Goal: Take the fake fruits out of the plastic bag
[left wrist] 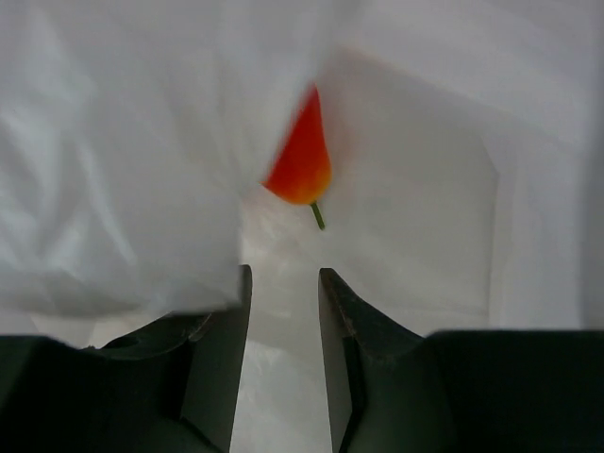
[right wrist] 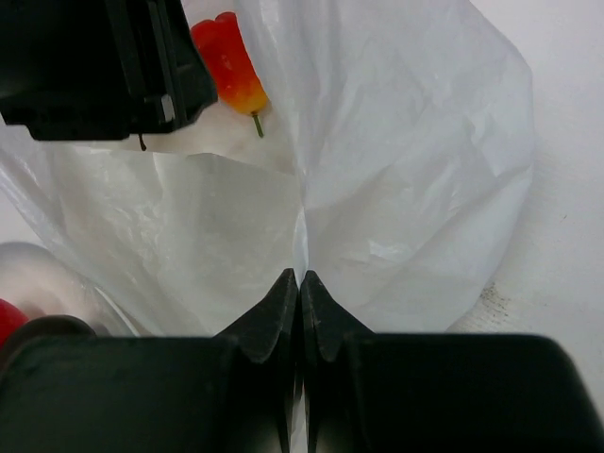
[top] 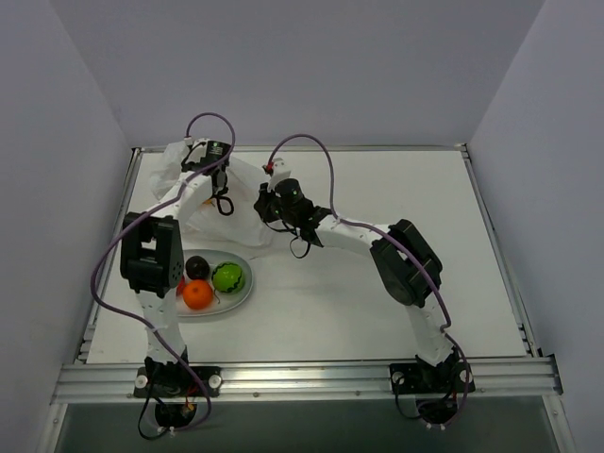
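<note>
The white plastic bag (top: 241, 222) lies at the back left of the table. A red-orange pointed fruit with a green stem (left wrist: 300, 160) sits inside it and also shows in the right wrist view (right wrist: 229, 66). My left gripper (left wrist: 283, 276) is open and empty inside the bag mouth, just short of that fruit; in the top view it is over the bag (top: 223, 202). My right gripper (right wrist: 300, 276) is shut on a fold of the bag's edge (top: 263, 204). A dark purple fruit (top: 196, 267), a green one (top: 227, 276) and an orange (top: 197, 295) lie on the white plate (top: 243, 294).
The plate stands just in front of the bag, by the left arm's upper link (top: 151, 253). A bit of red fruit (right wrist: 8, 319) and the plate rim (right wrist: 38, 274) show at the lower left of the right wrist view. White walls enclose the table.
</note>
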